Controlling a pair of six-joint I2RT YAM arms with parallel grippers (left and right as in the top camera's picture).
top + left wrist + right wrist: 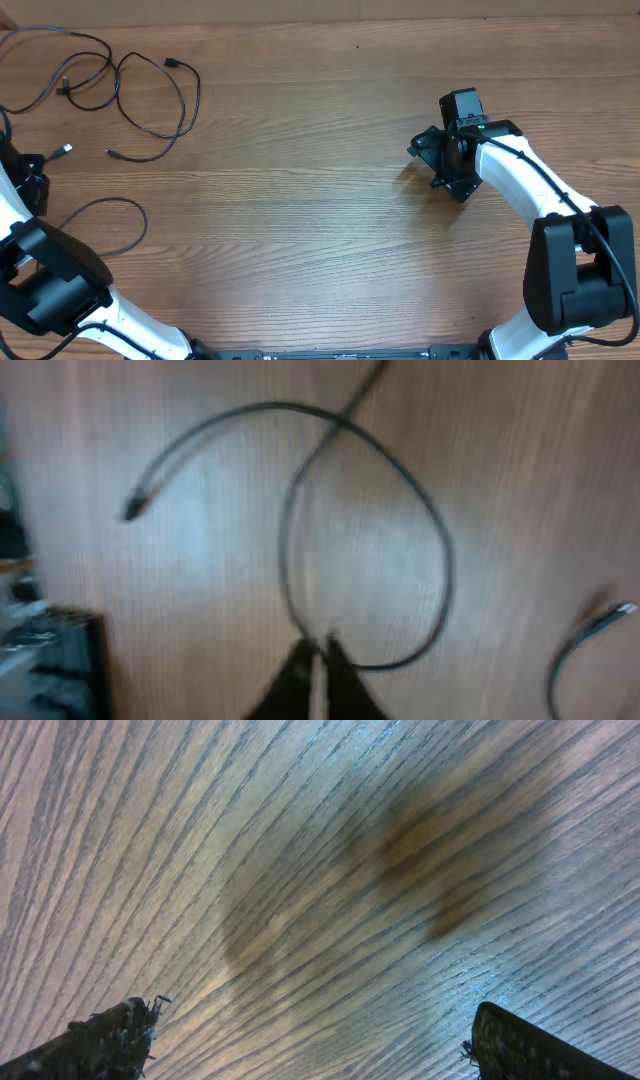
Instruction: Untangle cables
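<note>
Several thin black cables (122, 63) lie in loose loops at the far left corner of the desk (320, 200). One ends in a silver plug (62, 150) close to the left edge, and a lone loop (144, 220) sits nearer the front along that same edge. Every cord is on that side, which probably explains why the left gripper (315, 655) is the one working there. Its jaws are closed and point down at the wood, and a cord loop (443, 560) runs right up to their tips. The wrist view is too blurred to tell whether the cord is pinched or only lies beneath them. The left arm folds up from the front left corner and reaches along the left edge, partly cut off by the overhead view.

The right gripper (310, 1020) hangs over bare wood toward the right side, well apart from any cord. Its jaws are spread wide and hold nothing. That arm rises from the front right corner, elbow bent, forearm angled inward. This looks like a waiting pose that keeps it clear.
</note>
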